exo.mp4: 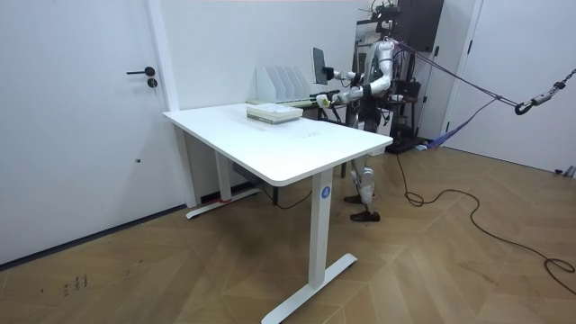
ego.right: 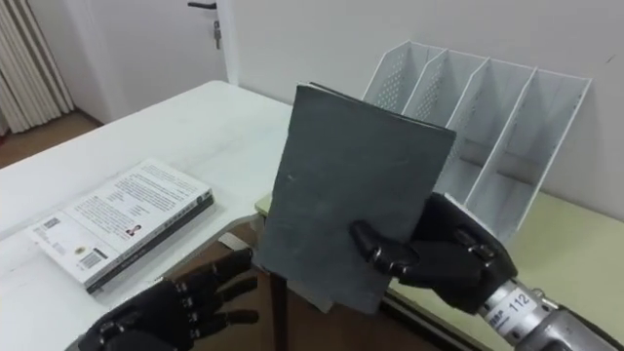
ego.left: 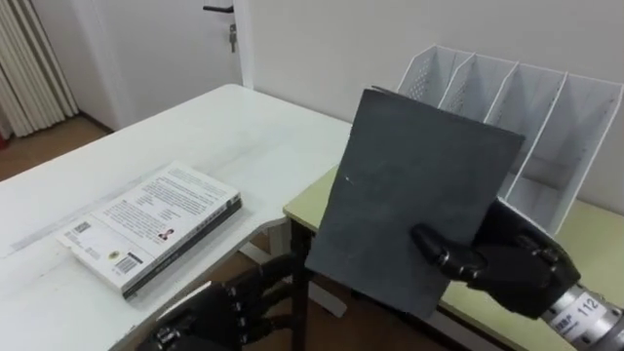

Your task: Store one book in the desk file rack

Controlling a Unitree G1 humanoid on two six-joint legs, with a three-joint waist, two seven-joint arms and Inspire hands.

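The thin dark grey book [ego.left: 409, 195] is clasped near upright by the right hand [ego.left: 512, 265], with the white mesh file rack [ego.left: 583, 127] close behind it and the left hand [ego.left: 229, 307] held open below.

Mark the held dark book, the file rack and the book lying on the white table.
dark book [ego.left: 409, 195], left eye view, middle of its cover.
file rack [ego.left: 541, 112], left eye view, a mesh divider wall.
white book [ego.left: 156, 222], left eye view, middle of its printed cover.
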